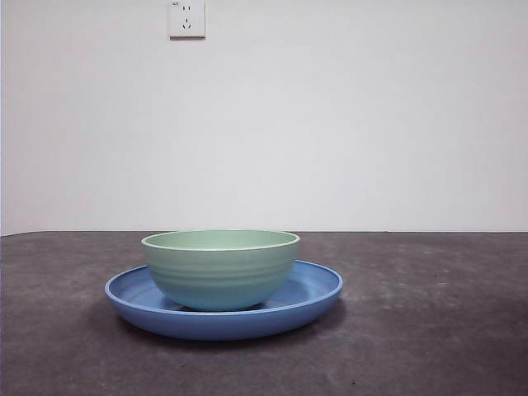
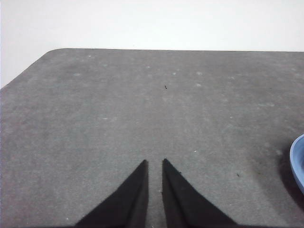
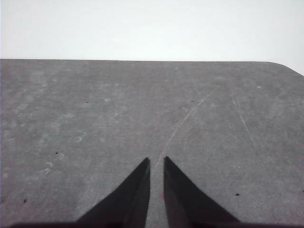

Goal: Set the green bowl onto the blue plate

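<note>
White wall (image 1: 371,124) fills the upper half of the front view, plain, no writing on it. Dark grey desk (image 1: 429,322) below, matte, speckled with pale flecks and small dark specks; the right wrist view shows thin light scratches across it, and a rounded desk corner shows in each wrist view. A white wall socket (image 1: 186,18) sits high on the wall with slot holes visible; a tiny mark at its top corner is too small to read. No brands or labels readable anywhere.

Blue plate (image 1: 318,290) rests flat on the desk, left of centre in the front view, glossy, rim raised. Only a sliver of its rim shows at the edge of the left wrist view. Green bowl (image 1: 220,271) stands upright inside the plate, roughly centred on it, base touching the plate floor, faint horizontal ridges on its side, lighter rim. Bowl is clearly narrower than the plate, with plate rim visible on both sides.

Left claw (image 2: 155,164) hangs over bare desk, jaws nearly pressed together with a thin gap, pinching nothing, plate off to one side and apart from it. Right claw (image 3: 156,161) likewise over bare desk, jaws nearly together, holding nothing. Neither claw appears in the front view.
</note>
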Robot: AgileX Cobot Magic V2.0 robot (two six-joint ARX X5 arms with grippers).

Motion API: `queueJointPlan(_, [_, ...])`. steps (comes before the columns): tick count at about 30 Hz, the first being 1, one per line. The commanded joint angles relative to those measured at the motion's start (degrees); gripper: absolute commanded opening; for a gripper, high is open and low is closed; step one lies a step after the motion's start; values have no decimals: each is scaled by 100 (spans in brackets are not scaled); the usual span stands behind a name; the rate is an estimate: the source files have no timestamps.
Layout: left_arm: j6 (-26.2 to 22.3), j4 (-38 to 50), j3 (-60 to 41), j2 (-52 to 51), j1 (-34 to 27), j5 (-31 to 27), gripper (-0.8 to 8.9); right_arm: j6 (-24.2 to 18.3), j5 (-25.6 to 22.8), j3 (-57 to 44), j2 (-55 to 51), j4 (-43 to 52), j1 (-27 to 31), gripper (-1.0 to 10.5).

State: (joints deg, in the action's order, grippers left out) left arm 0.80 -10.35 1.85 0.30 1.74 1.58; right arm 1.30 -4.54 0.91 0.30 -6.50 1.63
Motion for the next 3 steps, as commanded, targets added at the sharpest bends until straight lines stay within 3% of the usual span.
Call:
queueJointPlan(1, [15, -39, -118, -11, 0, -20, 47, -22, -4, -26, -9, 48, 13, 43])
queueJointPlan(3, [15, -39, -118, -11, 0, -20, 47, -22, -4, -28, -9, 48, 13, 43])
